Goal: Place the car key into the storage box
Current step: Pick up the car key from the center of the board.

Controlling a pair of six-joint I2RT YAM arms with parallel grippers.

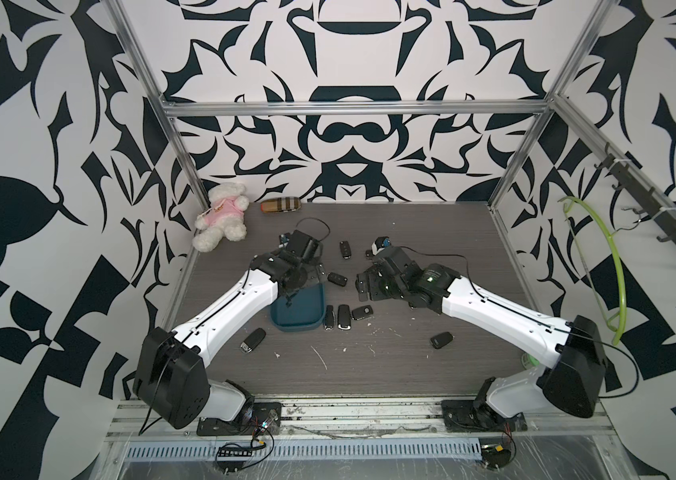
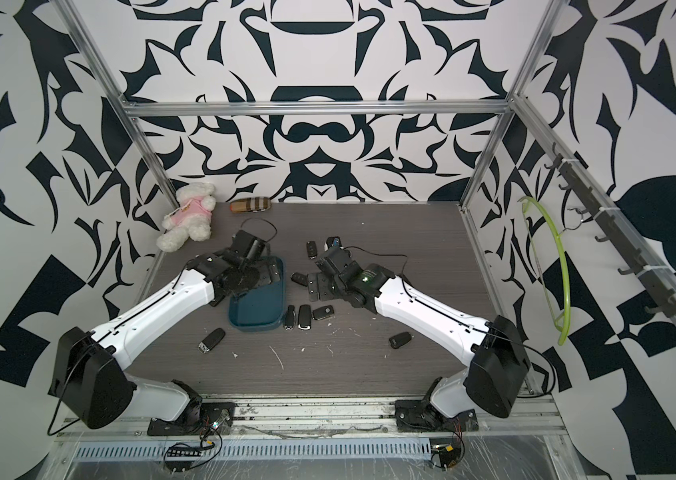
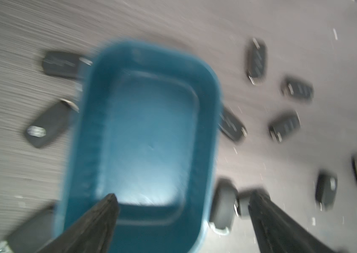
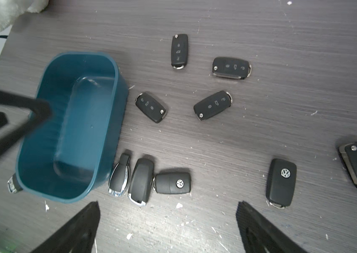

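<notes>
While both arms lean in over the dark wood-grain counter (image 1: 369, 374), the teal storage box (image 4: 121, 103) sits left of the counter's middle. Its long side runs away from the robot, and the left arm partly covers it in both top views. The left tool (image 3: 183, 196) hangs over the box with its jaws spread wide and nothing between them. One of its fingers (image 4: 39, 111) shows above the box's left wall in the right wrist view. The right tool (image 4: 167, 209) is likewise released and grips nothing, hovering above the counter to the right of the box.

Every car key (image 4: 212, 105) in sight lies on the counter outside the box. Four are loosely grouped to its right, a trio of keys (image 4: 140, 181) lies just beside its near right corner, two more lie farther right, and a single key (image 1: 253, 340) lies off its near left corner. The smeared left wrist view seems to show more dark fobs (image 3: 48, 122) along the box's left side.

A white plush bear (image 1: 222, 216) in a pink top and a tan plaid pouch (image 1: 281, 205) rest along the counter's far edge, toward its left.
</notes>
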